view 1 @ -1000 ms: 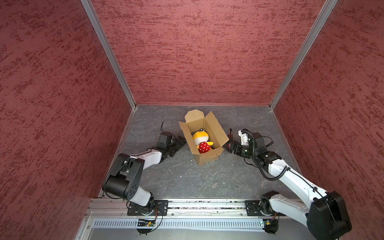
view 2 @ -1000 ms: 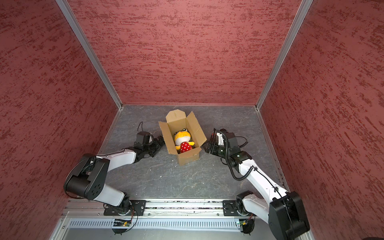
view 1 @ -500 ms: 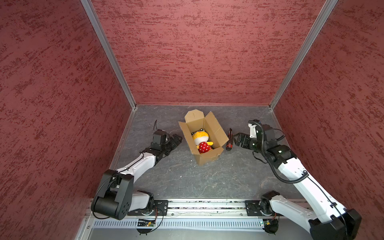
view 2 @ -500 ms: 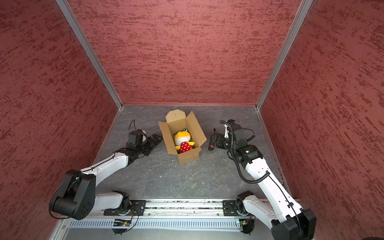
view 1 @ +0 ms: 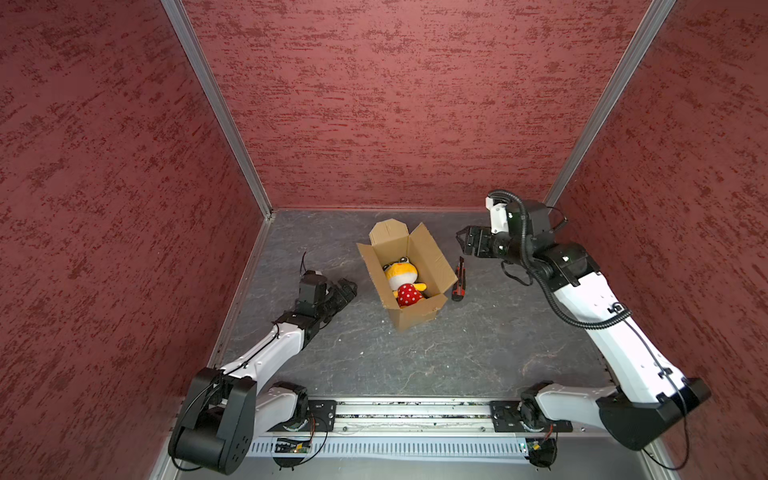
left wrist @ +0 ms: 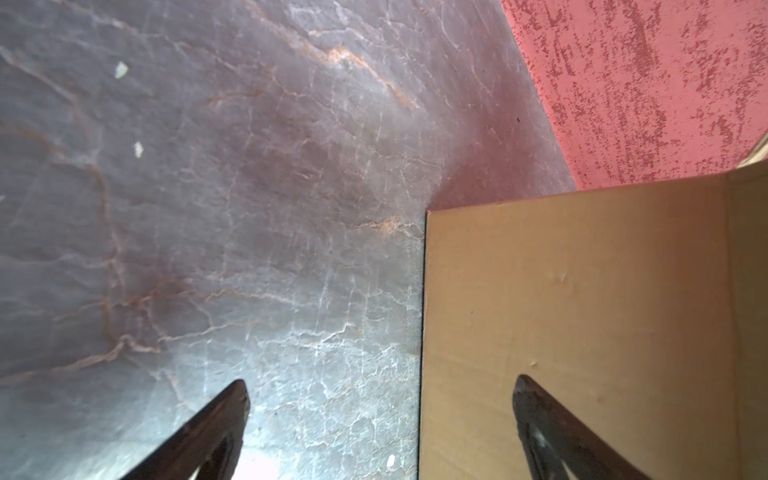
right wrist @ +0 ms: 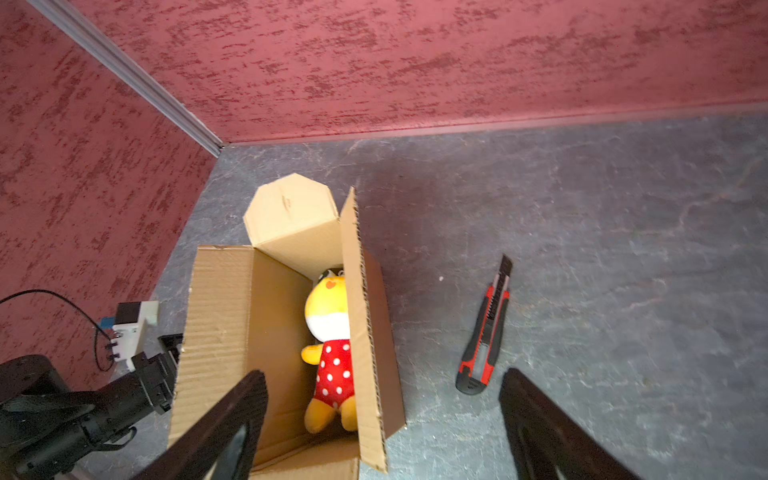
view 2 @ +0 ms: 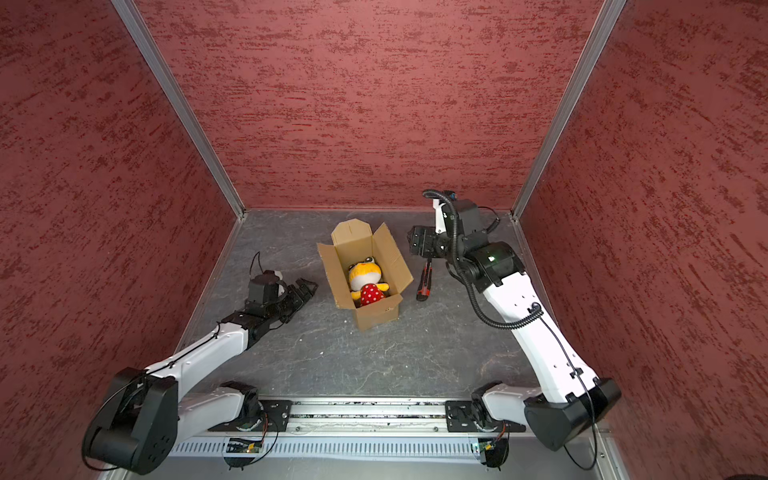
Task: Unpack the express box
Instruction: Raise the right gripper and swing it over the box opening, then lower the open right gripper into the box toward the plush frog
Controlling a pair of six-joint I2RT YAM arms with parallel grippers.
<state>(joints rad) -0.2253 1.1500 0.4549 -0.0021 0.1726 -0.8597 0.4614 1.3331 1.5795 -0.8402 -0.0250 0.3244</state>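
Nearest me, the grey tabletop is matte stone, veined with fine pale cracks. My left gripper has eased back a little since a second ago. Its jaws are wide apart and empty, low beside the left wall of the express box without touching it. The box sits mid-table: plain brown corrugated cardboard, oblong, flaps splayed open. A soft orange-and-yellow plush toy in a red, white-dotted dress lies inside. Just right of the box a slim red-and-black utility knife lies flat on the stone. My right gripper has risen and drawn back from that knife — jaws spread, holding nothing. Beyond stand rough, red-mottled walls.
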